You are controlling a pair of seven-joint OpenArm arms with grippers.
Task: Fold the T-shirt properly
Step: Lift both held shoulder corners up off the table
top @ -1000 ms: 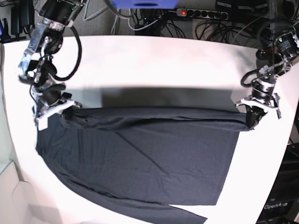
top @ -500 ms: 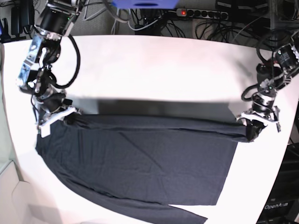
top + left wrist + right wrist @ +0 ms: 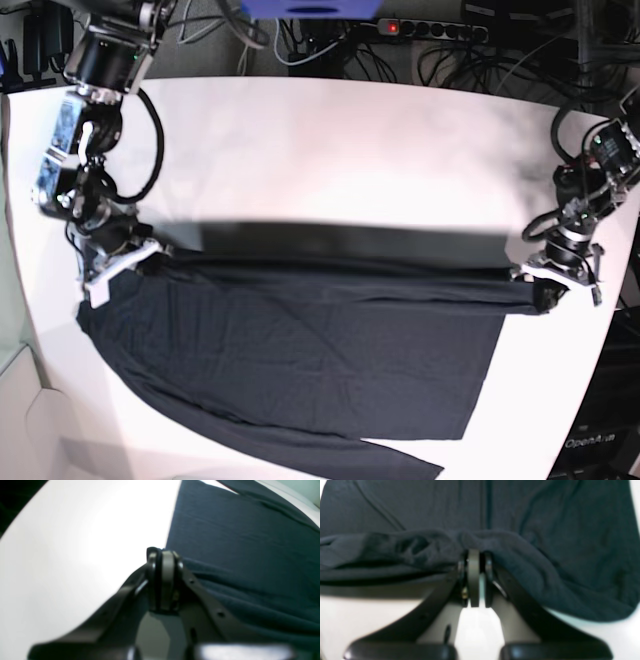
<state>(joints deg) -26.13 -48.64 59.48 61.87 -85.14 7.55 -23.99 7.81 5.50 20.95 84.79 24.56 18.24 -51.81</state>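
While both tools pinch T-shirt (image 3: 300,340), table (image 3: 330,150)

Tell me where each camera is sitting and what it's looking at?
Base: high above the white table, looking down; shows both arms and the T-shirt.
Left wrist: on the left arm, looking past the left gripper at shirt and table.
Right wrist: on the right arm, looking past the right gripper into bunched cloth.
Shared: all show the same shirt, pinched at both ends.

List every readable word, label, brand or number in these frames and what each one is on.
"OpenArm": small white print on the dark stand at the base view's lower right corner, only faintly legible.
T-shirt: plain, no print.
Both wrist views: no text in sight.
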